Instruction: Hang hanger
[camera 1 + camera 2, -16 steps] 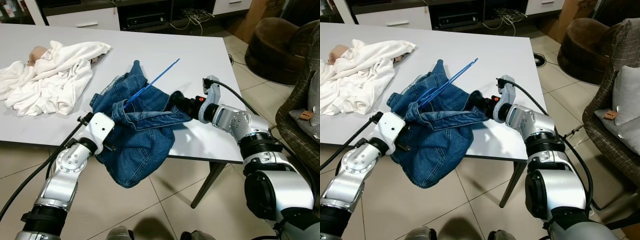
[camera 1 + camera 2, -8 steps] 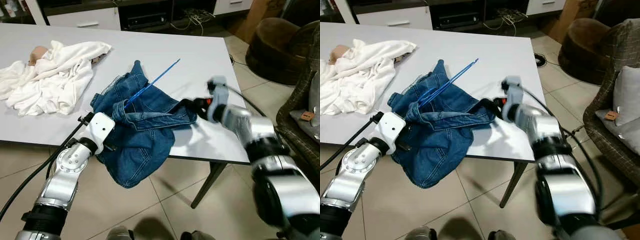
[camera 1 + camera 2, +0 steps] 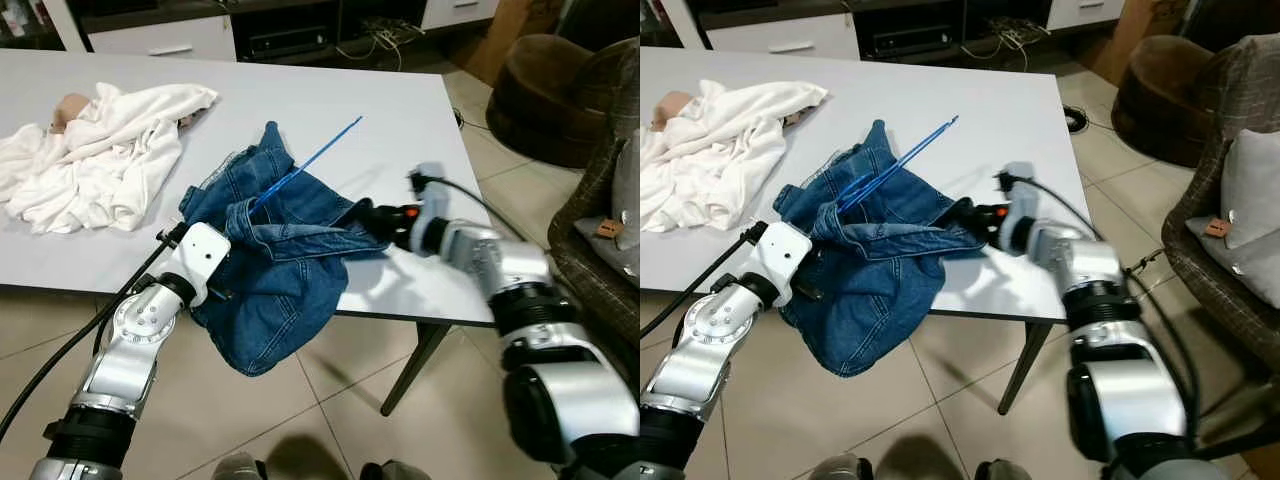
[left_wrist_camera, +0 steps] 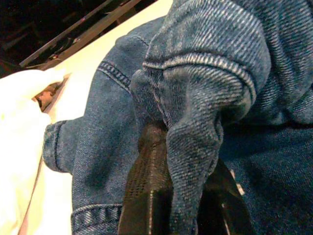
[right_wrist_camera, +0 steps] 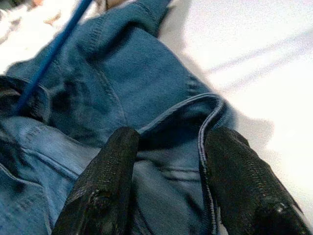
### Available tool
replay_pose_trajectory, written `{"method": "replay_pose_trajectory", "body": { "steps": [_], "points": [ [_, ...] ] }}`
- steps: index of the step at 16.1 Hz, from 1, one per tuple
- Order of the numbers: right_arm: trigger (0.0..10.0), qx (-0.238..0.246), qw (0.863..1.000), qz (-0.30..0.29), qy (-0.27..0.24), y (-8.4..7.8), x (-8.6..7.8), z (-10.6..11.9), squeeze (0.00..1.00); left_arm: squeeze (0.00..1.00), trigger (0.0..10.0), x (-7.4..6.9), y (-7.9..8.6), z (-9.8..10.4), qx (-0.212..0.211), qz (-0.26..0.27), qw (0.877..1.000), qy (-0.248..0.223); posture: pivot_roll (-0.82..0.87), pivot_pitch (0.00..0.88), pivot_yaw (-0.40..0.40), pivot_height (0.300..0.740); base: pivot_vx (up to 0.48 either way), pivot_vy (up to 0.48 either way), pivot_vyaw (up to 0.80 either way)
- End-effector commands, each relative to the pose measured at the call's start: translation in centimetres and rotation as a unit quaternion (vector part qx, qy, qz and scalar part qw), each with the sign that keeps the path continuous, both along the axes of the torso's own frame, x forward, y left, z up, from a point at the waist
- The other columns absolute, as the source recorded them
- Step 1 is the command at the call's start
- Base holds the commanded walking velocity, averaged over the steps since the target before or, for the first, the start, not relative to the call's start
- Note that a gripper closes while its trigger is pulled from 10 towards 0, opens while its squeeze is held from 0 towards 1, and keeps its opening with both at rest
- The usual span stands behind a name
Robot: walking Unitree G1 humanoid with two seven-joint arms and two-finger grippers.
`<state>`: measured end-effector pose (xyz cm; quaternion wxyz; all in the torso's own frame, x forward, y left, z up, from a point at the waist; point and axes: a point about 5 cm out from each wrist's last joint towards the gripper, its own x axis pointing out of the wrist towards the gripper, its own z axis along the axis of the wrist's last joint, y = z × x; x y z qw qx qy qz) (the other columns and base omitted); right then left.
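From the left eye view, a white tabletop [image 3: 400, 110] carries a crumpled pair of blue jeans [image 3: 280, 260] that spills over its near edge at about 6 o'clock, and a thin blue hanger [image 3: 305, 165] pokes out of the denim, slanting up toward 1 o'clock. The left gripper [image 3: 225, 262] is buried in the waistband at the jeans' 9 o'clock side, while the right gripper [image 3: 362, 222] reaches in from 3 o'clock, touching the cloth's edge. A heap of white clothes [image 3: 95, 150] lies well apart at 10 o'clock. The right eye view shows the same layout, with a brown armchair [image 3: 1165, 95] off the tabletop at 2 o'clock. In the left wrist view the black fingers [image 4: 149, 191] have their jaws pinching a thick fold of denim between them. In the right wrist view the fingers [image 5: 105, 183] stand with jaws spread, one on each side of a hemmed edge of the jeans without closing on it, and the blue hanger crosses the denim beyond them.
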<state>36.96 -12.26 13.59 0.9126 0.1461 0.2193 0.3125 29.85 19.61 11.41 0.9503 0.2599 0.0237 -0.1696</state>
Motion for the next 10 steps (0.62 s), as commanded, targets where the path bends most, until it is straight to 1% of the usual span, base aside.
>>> {"method": "replay_pose_trajectory", "body": {
  "steps": [1,2,4,7,9,10],
  "points": [
    [10.0,0.011,1.0,-0.009,-0.004,-0.1,0.4,0.7,0.0,0.0,10.0,0.2,-0.1,0.1,0.003,-0.004,1.0,-0.005,-0.01,0.042,-0.017,0.74,0.0,0.0,0.0],
    [10.0,0.011,1.0,-0.008,-0.008,0.3,0.5,0.9,0.0,0.0,10.0,0.2,-0.2,0.1,0.003,-0.004,1.0,-0.005,-0.01,0.041,-0.019,0.74,0.0,0.0,0.0],
    [10.0,0.006,1.0,0.012,-0.004,1.7,0.4,0.8,0.0,0.0,10.0,0.1,-0.1,0.1,0.003,-0.003,1.0,-0.005,0.0,0.041,-0.021,0.74,0.0,0.0,0.0],
    [10.0,0.007,1.0,0.03,0.002,2.5,0.1,0.6,0.0,0.0,10.0,0.1,0.0,0.1,0.004,-0.001,1.0,-0.005,0.0,0.04,-0.022,0.74,0.0,0.0,0.0],
    [10.0,-0.012,0.999,0.038,0.006,2.5,-0.1,-0.1,0.0,0.0,10.0,0.1,0.0,0.1,0.005,-0.001,1.0,-0.005,0.0,0.039,-0.021,0.74,0.0,0.0,0.0],
    [6.5,-0.023,0.999,0.045,0.009,2.5,-0.3,-0.5,0.0,0.0,10.0,0.1,0.0,0.1,0.005,-0.001,1.0,-0.005,0.0,0.038,-0.017,0.74,0.0,0.0,0.0]
  ]
}}
